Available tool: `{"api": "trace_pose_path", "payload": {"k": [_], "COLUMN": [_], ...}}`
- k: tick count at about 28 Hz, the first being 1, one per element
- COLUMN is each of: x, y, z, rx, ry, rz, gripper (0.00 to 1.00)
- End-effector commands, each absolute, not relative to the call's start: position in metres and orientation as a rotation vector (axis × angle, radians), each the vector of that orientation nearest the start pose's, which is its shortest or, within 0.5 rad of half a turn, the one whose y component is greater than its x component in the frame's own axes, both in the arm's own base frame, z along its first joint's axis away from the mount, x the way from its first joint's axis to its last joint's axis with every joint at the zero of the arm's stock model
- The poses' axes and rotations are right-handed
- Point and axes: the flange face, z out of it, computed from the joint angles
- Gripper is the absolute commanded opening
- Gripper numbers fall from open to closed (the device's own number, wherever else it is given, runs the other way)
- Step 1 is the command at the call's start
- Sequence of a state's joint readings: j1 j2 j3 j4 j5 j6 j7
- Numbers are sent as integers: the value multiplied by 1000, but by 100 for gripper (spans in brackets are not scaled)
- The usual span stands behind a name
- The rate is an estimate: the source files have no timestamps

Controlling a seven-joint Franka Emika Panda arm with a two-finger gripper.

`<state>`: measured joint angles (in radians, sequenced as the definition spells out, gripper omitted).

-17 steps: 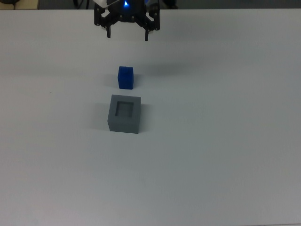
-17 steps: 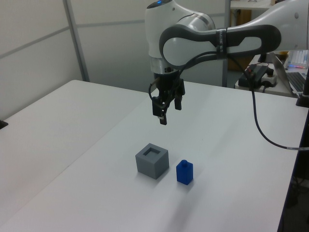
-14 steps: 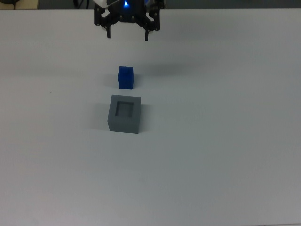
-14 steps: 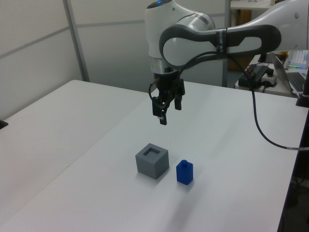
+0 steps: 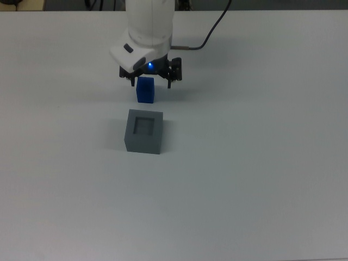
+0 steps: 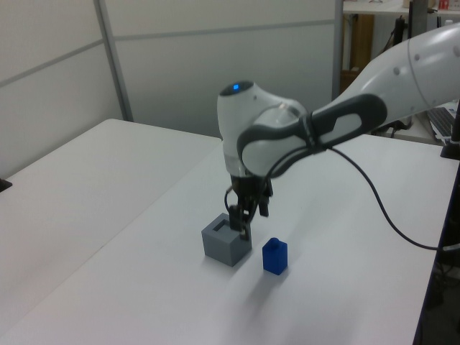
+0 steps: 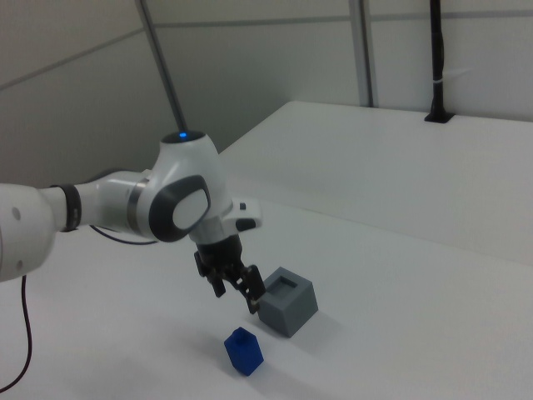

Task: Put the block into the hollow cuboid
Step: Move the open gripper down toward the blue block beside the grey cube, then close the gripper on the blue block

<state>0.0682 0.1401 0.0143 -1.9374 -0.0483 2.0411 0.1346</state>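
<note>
The small bright blue block [image 5: 145,91] stands on the white table [image 5: 261,163], just behind the grey hollow cuboid [image 5: 144,131] in the top view. The block [image 6: 274,256] sits to the right of the cuboid [image 6: 226,240] in the left view. My gripper [image 5: 150,83] hangs open over the block's far edge, its fingers spread to either side. In the right view the gripper [image 7: 237,298] is clearly above the block [image 7: 243,351] and apart from it, beside the cuboid [image 7: 288,302]. The cuboid's square hole shows nothing inside.
A black cable [image 5: 213,30] runs from the arm toward the table's far edge in the top view. A desk with equipment [image 6: 445,122] stands past the table at the left view's right. Grey partition walls [image 6: 172,65] stand behind the table.
The arm has come straight down toward the block; the gripper now hovers just above it, still open. Block and cuboid have not moved.
</note>
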Motion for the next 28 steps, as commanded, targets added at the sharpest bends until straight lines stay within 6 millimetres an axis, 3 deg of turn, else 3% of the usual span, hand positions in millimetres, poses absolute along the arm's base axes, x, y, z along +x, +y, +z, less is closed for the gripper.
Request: {"api": "trace_pose_path", "payload": {"k": [1, 6, 14, 15, 21, 22, 28], "x": [579, 572, 557, 556, 553, 554, 551], "y": [42, 31, 29, 29, 25, 25, 26], "z": [382, 368, 349, 348, 352, 356, 369], "rx": [-3184, -3185, -3204, -3203, -3201, -3200, -3198], "ry": [33, 60, 40, 41, 55, 57, 56], "rz": [96, 150, 232, 237, 237, 223, 264], "gripper": [100, 100, 99, 96, 50, 39, 13]}}
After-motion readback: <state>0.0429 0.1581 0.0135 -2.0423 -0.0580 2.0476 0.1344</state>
